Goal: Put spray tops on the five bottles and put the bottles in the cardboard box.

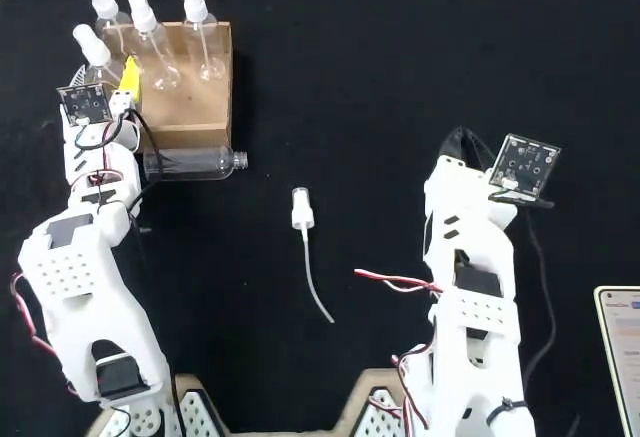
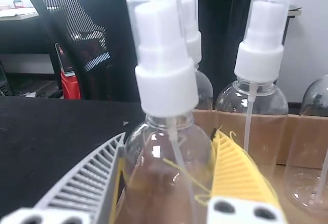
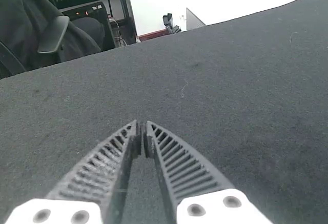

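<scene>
Cardboard first, from the high view: the cardboard box (image 1: 190, 107) is sitting at the far left of the black table (image 1: 380, 77), and three capped bottles (image 1: 155, 57) are standing upright inside it. The left gripper (image 1: 112, 85) is clasping a fourth bottle (image 1: 95, 52), also wearing its spray top, at the box's left edge. I cannot tell whether the bottle is inside the wall or just outside it. An uncapped bottle (image 1: 195, 164) is lying on its side just beside the box's near wall. A loose spray top (image 1: 302, 212) with its long tube is lying between the two arms. The right gripper (image 1: 463, 143) is hanging over bare table, well apart from all of it. In the left wrist view, the grey and yellow fingers (image 2: 233, 167) are pressing on either side of the fourth bottle's clear body, with capped bottles standing behind. In the right wrist view, the right gripper's fingertips are pinched together, grasping nothing.
</scene>
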